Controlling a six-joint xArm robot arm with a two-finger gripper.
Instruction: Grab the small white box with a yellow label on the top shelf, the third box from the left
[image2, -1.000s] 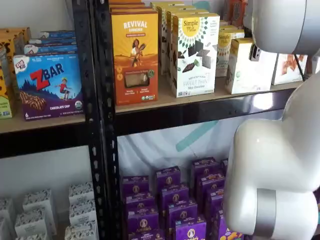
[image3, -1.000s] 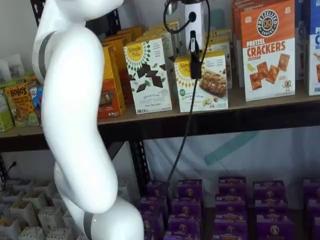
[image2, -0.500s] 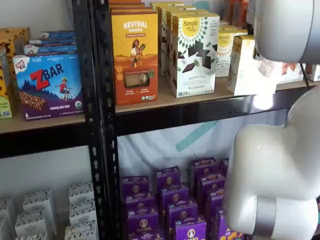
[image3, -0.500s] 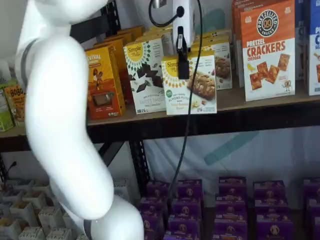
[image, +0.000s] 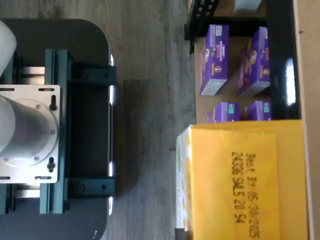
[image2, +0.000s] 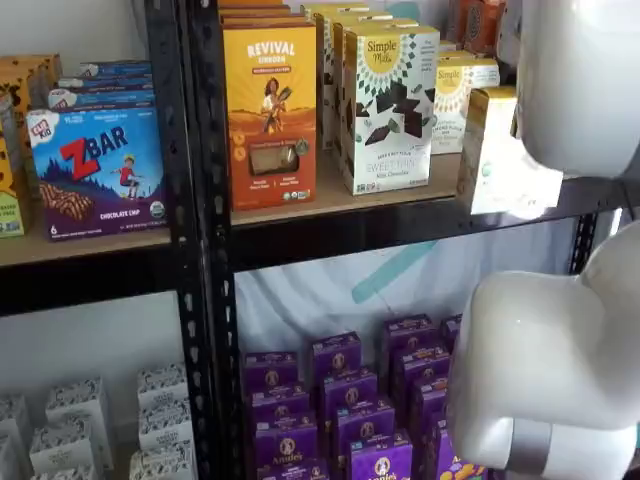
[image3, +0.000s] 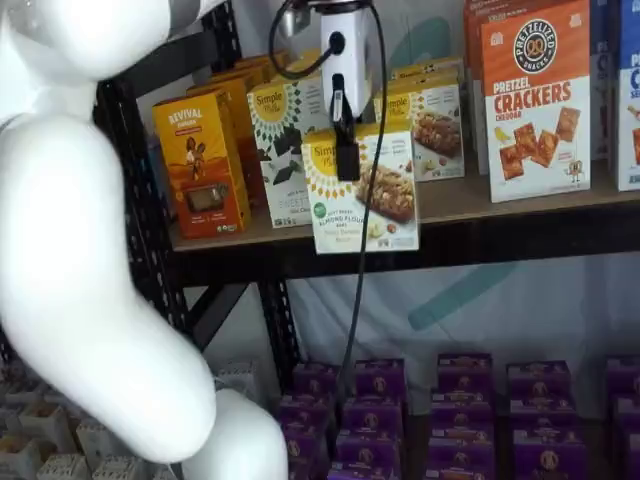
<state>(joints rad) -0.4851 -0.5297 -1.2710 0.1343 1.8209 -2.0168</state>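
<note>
The gripper (image3: 345, 150) has its jaws closed on the small white box (image3: 362, 190), one black finger showing against the box's front face below the white body. The box hangs clear of the top shelf (image3: 500, 205), out in front of the shelf's front edge, its lower part overlapping the glossy black beam in a shelf view. In a shelf view the same box (image2: 500, 150) appears side-on beyond the front edge, partly hidden by the white arm (image2: 560, 330). Behind it on the surface stand the taller white box with chocolate squares (image3: 280, 150), another yellow-label carton (image3: 432, 125) and the orange-and-white cracker box (image3: 535, 100). From the wrist view the box's yellow top (image: 240, 180) with a printed date fills one corner, purple boxes (image: 215, 60) lying far below.
</note>
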